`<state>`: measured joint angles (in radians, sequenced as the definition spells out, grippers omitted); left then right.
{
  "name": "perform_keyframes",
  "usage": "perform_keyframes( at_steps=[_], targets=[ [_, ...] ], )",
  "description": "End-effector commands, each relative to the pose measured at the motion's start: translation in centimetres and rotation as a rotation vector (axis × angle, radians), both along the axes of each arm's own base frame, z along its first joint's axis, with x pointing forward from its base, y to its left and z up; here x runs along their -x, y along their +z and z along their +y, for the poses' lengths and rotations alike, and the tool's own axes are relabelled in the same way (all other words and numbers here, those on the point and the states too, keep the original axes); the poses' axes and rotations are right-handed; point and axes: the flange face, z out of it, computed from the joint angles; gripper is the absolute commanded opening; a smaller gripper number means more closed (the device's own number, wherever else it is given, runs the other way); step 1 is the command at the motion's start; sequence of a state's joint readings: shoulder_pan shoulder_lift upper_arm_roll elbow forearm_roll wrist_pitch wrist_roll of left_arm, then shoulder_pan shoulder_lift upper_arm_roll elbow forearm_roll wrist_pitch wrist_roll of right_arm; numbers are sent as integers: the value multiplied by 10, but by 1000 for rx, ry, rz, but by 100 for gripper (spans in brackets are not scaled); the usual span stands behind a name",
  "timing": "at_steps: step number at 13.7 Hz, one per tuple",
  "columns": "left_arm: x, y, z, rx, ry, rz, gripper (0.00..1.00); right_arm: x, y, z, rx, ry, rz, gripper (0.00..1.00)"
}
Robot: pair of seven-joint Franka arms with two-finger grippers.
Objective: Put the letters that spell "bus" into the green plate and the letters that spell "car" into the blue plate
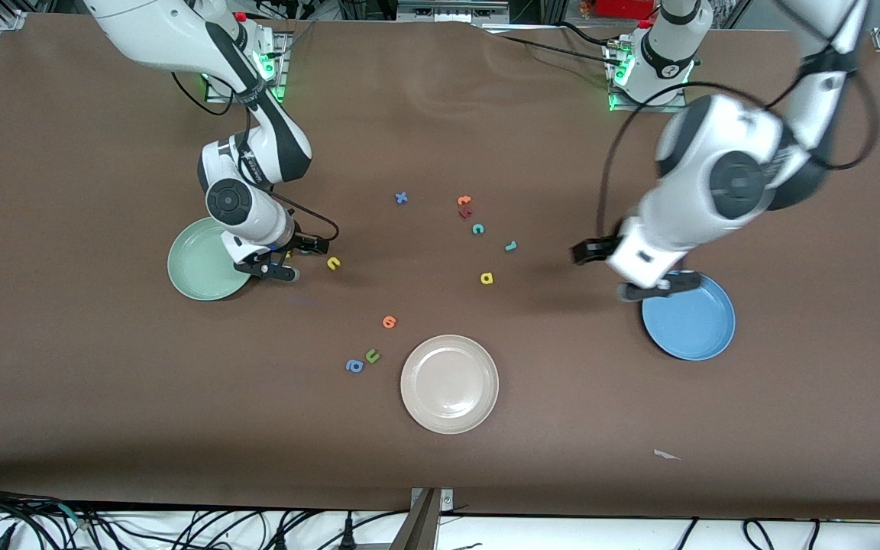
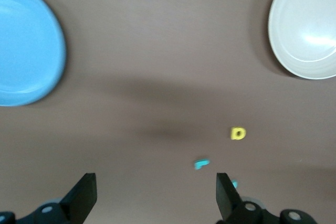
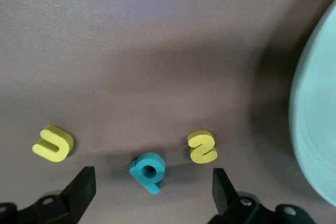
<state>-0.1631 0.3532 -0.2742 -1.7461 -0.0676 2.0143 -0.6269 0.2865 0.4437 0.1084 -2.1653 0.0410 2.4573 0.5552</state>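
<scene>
Right wrist view | right claw (image 3: pixel 149 192) wide open, empty, over foam teal b (image 3: pixel 148 170) | left claw (image 2: pixel 156 195) open, empty

green plate (image 1: pixel 199 271): I see pale mint green, plain
blue plate (image 1: pixel 696 325): I see medium blue, plain
third plate (image 1: pixel 449 383): I read it as cream-white, plain
b (image 3: pixel 148 171): teal on my right wrist view
s (image 3: pixel 202 147): yellow
u (image 3: pixel 53 143): yellow
c (image 1: pixel 477 229): teal
r (image 1: pixel 511 246): teal
a (image 1: pixel 486 278): yellow
other u (image 1: pixel 372 356): green
other a (image 1: pixel 354 367): blue
x (image 1: pixel 401 198): blue
table (image 1: pixel 104 367): I see plain brown
arms (image 1: pixel 715 183): white with black joints
</scene>
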Motion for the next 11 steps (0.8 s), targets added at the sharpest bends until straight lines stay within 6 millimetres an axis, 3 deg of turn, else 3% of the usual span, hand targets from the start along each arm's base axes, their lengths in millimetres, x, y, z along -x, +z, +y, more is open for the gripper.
perform_keyframes(
  at_steps=[1, 2, 4, 7, 9, 11],
  targets=[
    [13, -63, -69, -41, 57, -51, 100, 2, 1, 3, -10, -27, -7, 72],
    [19, -83, -88, -63, 72, -75, 100, 2, 1, 3, -10, -27, -7, 65],
    [18, -122, -106, -75, 74, -108, 100, 2, 1, 3, -10, -27, -7, 49],
    [19, -166, -126, -57, 40, -98, 100, 2, 1, 3, -12, -26, -12, 49],
    [16, -173, -130, -69, 15, -112, 100, 2, 1, 3, -12, -26, -12, 41],
    [22, -179, -138, -84, -3, -120, 100, 2, 1, 3, -12, -26, -12, 25]
  ],
)
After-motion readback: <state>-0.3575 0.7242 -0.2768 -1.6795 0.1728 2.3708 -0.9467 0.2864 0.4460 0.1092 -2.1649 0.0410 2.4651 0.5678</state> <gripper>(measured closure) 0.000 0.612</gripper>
